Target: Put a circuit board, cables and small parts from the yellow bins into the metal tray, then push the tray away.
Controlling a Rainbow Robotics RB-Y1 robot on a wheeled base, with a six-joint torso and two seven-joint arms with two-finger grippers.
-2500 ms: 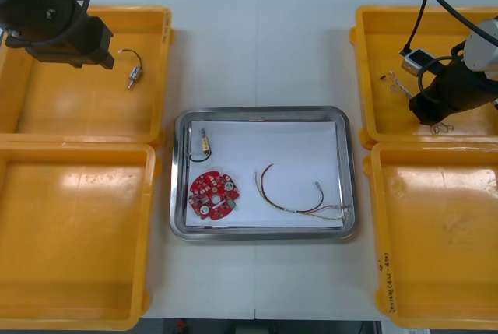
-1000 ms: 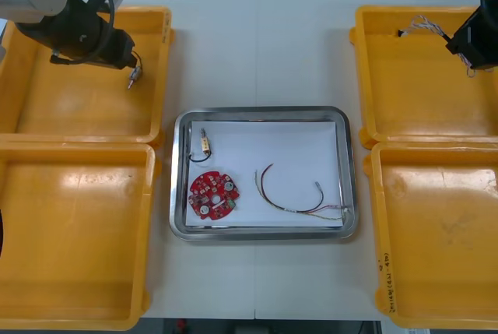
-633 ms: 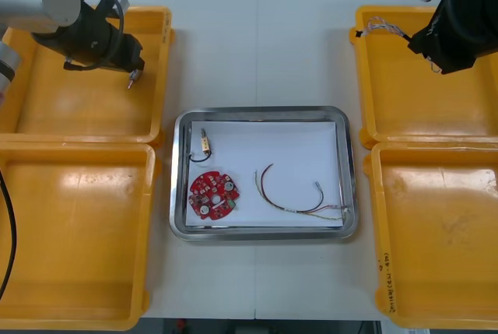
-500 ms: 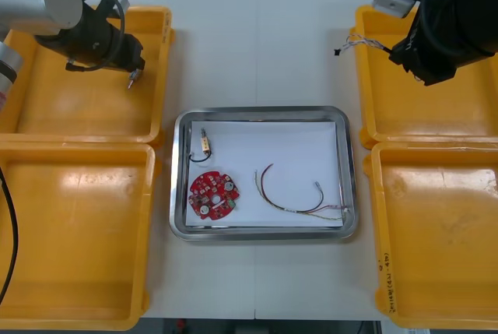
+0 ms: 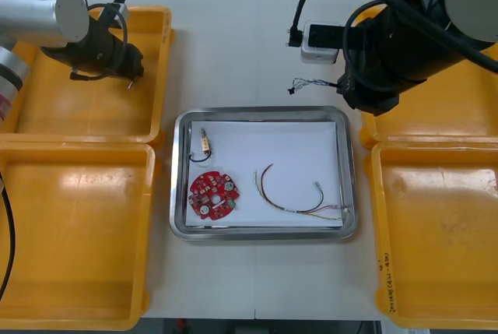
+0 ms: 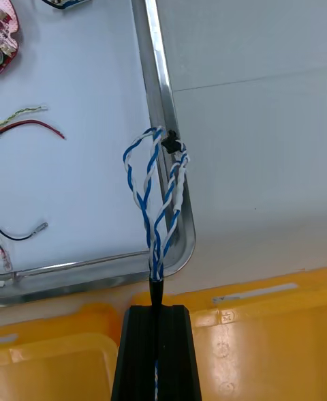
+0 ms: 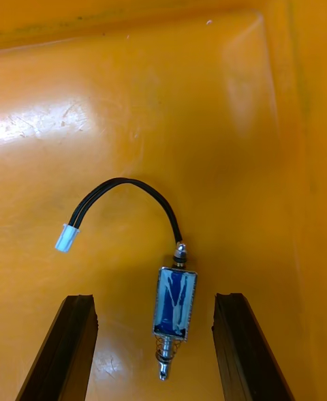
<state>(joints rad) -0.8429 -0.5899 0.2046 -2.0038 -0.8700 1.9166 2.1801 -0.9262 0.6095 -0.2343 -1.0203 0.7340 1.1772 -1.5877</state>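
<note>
Front steeply overhead; wrists close; right shares metal tray (image 5: pixel 263 110).

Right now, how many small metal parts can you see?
2. One small metal part lies in the tray, near its far left corner. The other lies in the far left yellow bin, between the left gripper's open fingers. More may be hidden under the arms.

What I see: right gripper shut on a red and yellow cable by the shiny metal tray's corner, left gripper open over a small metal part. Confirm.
Wrong cable: the right wrist view shows the right gripper shut on a twisted blue and white cable by a corner of the shiny metal tray. The left gripper is open over the small metal part.
</note>
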